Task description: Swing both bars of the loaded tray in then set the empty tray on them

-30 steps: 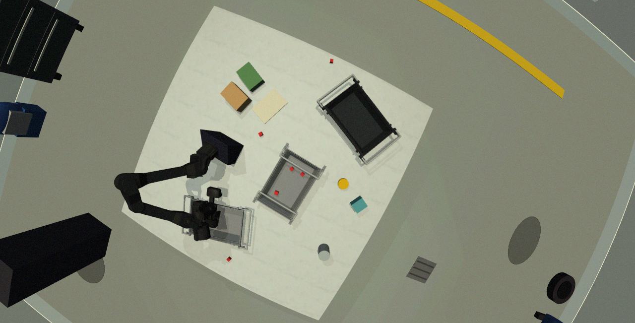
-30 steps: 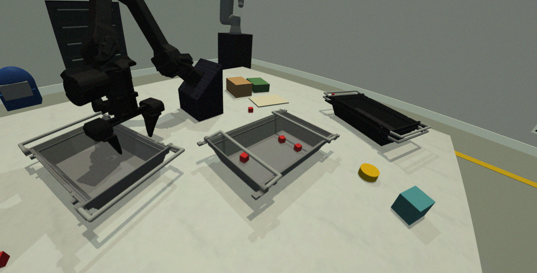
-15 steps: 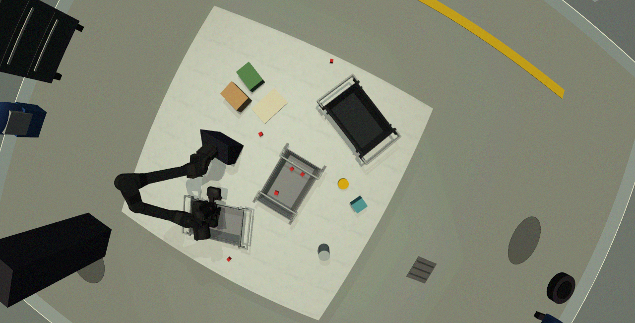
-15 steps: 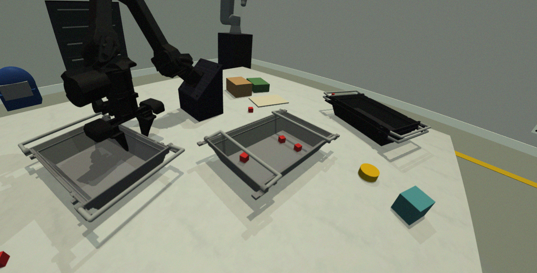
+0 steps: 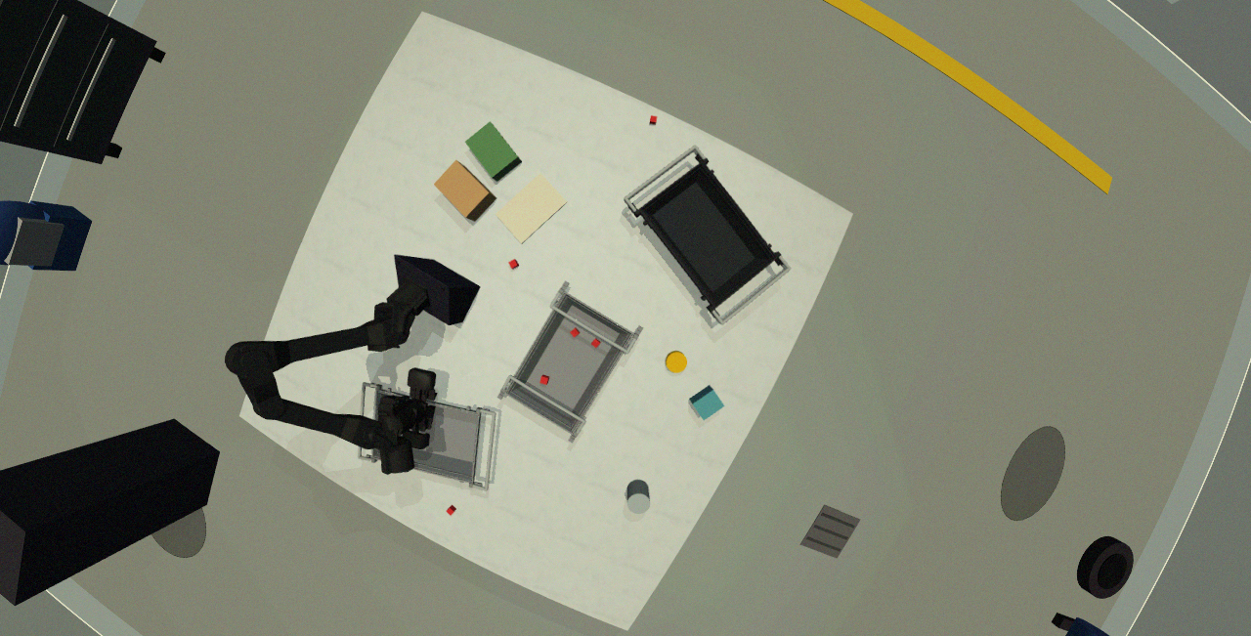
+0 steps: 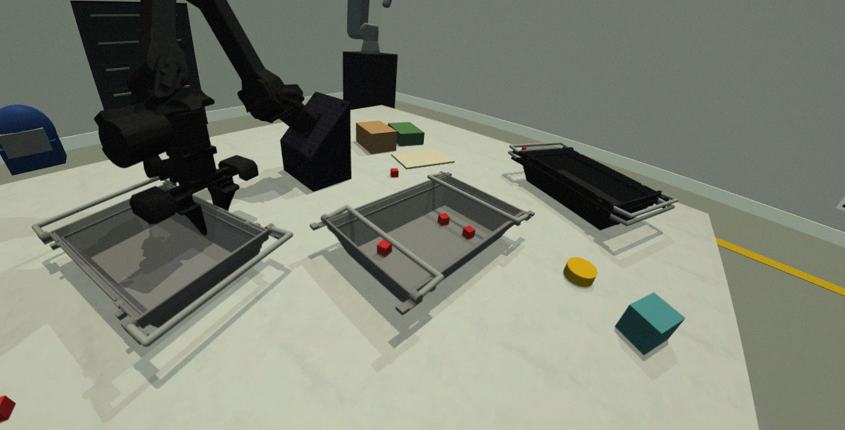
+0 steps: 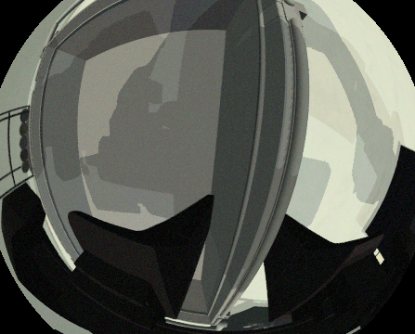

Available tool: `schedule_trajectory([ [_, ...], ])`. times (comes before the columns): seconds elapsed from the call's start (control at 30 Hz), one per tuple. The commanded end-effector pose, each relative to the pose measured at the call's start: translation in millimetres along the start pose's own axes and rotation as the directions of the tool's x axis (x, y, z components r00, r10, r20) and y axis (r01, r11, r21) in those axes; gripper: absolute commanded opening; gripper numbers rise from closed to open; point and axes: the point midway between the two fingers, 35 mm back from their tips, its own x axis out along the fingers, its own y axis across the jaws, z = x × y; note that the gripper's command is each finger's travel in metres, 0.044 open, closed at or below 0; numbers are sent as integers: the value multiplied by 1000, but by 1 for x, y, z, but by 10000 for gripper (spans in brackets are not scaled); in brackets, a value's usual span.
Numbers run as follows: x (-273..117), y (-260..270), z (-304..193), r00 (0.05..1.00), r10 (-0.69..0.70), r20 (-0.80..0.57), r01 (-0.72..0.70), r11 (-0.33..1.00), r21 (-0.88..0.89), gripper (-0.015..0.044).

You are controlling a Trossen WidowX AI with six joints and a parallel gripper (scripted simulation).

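Observation:
The loaded grey tray [image 5: 568, 360] [image 6: 425, 243] stands mid-table with three red blocks inside. Its wire bars both lie across its top, one near each end. The empty grey tray [image 5: 458, 440] [image 6: 201, 283] [image 7: 239, 116] stands flat beside it, nearer the arm's side, with its bars swung out past its ends. My gripper [image 5: 419, 409] [image 6: 215, 220] [image 7: 237, 204] is partly open and astride the empty tray's long side wall, on the side toward the arm base. One finger is inside the tray and the other outside, with a gap between them. The arm hides part of this tray in the overhead view.
A black tray [image 5: 709, 233] [image 6: 585, 181] stands at the far side. A yellow disc [image 5: 675, 360] [image 6: 579, 271], a teal block [image 5: 707, 402] [image 6: 649, 321] and a grey cylinder [image 5: 637, 496] stand beyond the loaded tray. Orange [image 5: 463, 189] and green [image 5: 492, 149] boxes stand past the arm base.

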Motion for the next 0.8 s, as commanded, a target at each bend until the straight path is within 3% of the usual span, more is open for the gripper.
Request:
schedule_trajectory([
  [0.0,0,-2,0,1000,-8,-1,8,1000,-8,121],
  [0.6,-6,-1,-2,1000,-11,-2,11,1000,-7,1],
  [0.77,-26,0,-5,1000,-17,-4,17,1000,-5,0],
])
